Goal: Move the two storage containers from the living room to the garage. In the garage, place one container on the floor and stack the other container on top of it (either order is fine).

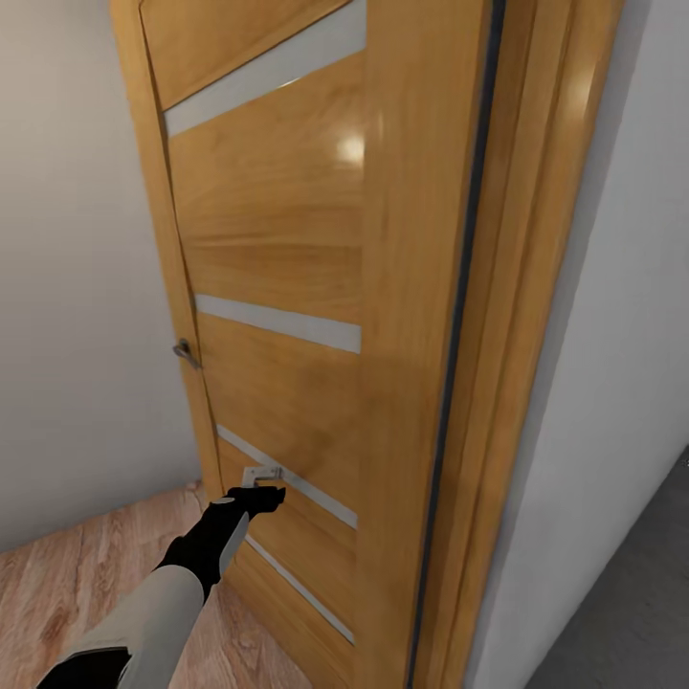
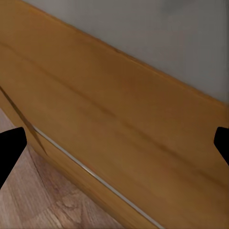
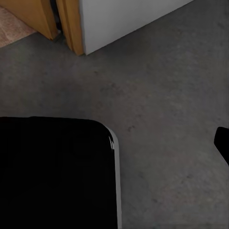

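Honey-coloured wood of a slatted door [image 1: 277,239] is faced by the left gripper [image 1: 256,498] (fingers spread wide); the right gripper's state cannot be told above the concrete floor [image 3: 162,95].

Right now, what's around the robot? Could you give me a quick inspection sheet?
Surface: light wood plank floor on the near side of the door; dark grey concrete floor under the right arm.
Job's things: nothing seen.
Clutter: nothing seen.
Grippers: left gripper at the wooden door, well below a metal handle, fingers apart; right gripper cannot tell.
Cables: nothing seen.
Surroundings: door frame, pale walls.
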Available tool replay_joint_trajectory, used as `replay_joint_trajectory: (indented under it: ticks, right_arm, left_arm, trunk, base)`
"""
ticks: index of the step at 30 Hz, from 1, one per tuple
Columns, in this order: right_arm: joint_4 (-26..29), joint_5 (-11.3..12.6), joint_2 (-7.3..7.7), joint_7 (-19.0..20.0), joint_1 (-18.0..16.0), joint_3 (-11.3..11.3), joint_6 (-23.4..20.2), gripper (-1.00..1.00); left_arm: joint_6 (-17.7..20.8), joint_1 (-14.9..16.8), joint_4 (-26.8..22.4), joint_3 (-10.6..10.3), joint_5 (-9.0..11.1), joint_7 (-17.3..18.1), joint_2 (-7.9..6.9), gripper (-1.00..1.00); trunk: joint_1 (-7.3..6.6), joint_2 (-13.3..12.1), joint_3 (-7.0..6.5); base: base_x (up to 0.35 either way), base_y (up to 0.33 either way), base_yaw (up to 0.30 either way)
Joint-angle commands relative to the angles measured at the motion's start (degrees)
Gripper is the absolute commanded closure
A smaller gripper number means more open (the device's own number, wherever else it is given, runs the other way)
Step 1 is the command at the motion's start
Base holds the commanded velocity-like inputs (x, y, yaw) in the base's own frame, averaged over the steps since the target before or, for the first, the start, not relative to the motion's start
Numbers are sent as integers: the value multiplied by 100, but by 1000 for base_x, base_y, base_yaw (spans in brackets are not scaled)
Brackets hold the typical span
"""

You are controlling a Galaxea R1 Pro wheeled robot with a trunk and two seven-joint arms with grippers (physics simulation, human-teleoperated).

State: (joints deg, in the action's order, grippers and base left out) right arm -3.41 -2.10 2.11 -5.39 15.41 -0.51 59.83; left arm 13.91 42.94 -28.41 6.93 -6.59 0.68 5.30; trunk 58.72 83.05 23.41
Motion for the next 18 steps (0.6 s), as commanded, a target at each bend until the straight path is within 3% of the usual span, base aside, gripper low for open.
replay_joint_trajectory:
  ticks: [1, 10, 18]
  right_arm:
    - [-6, -27, 0, -33, -3, -2, 17, -100]
    - [-7, -27, -1, -27, -3, -2, 17, -100]
    - [-7, -27, 0, -28, -3, -3, 17, -100]
  left_arm:
    - [28, 0, -13, 19, 43, 46, 130, -100]
    - [29, 1, -13, 19, 43, 46, 130, -100]
    - [30, -2, -14, 19, 45, 46, 131, -100]
  trunk:
    - [0, 2, 5]
    - [0, 2, 5]
    - [0, 2, 5]
  base:
    - [0, 0, -128]
    - [0, 0, -224]
    - [0, 0, -48]
